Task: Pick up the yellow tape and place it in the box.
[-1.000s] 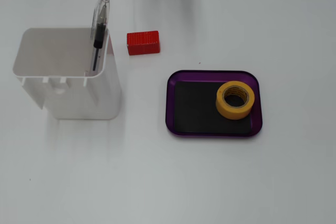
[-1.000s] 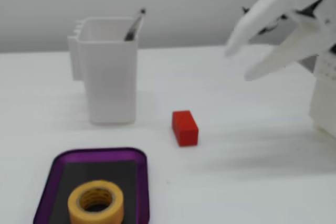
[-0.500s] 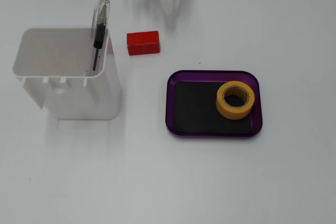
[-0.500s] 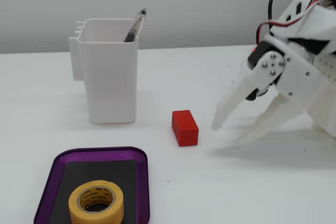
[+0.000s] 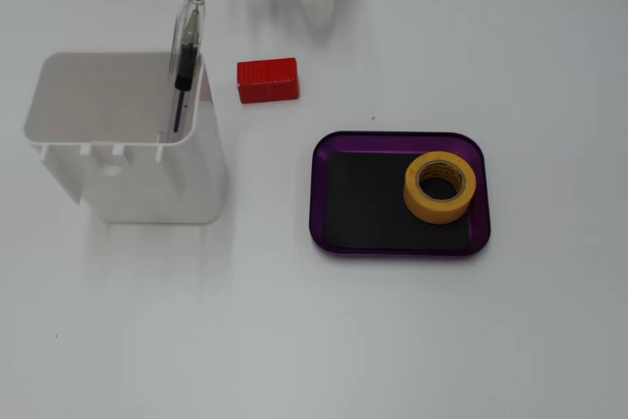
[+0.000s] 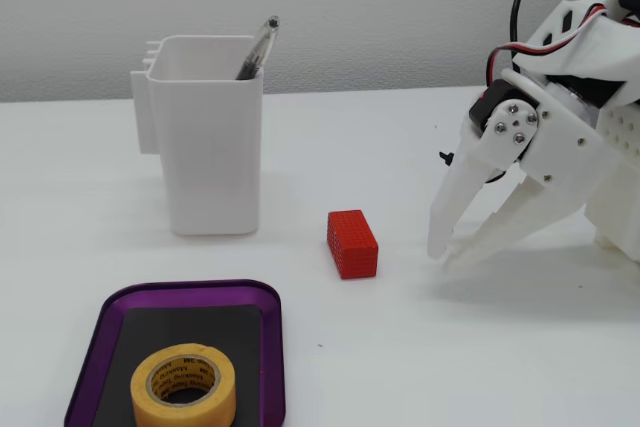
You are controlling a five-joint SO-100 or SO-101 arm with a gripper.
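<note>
Tape (image 6: 184, 387) lies in box (image 6: 272, 347): placing looks done. My gripper (image 6: 444, 251), well right, nearly closed, empty; next, I judge, only parking.

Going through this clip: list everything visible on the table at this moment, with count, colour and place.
yellow tape: one roll, yellow with tan core, lying flat inside the box at its right end in the view from above.
box: one, purple tray with black mat, right of centre.
white container: one, tall, left side.
pen: one, clear and black, standing tilted in the white container.
red block: one, ribbed, between the white container and the box.
table: white.
gripper: one, white, fingertips nearly together, empty, low over the table beside the red block.
</note>
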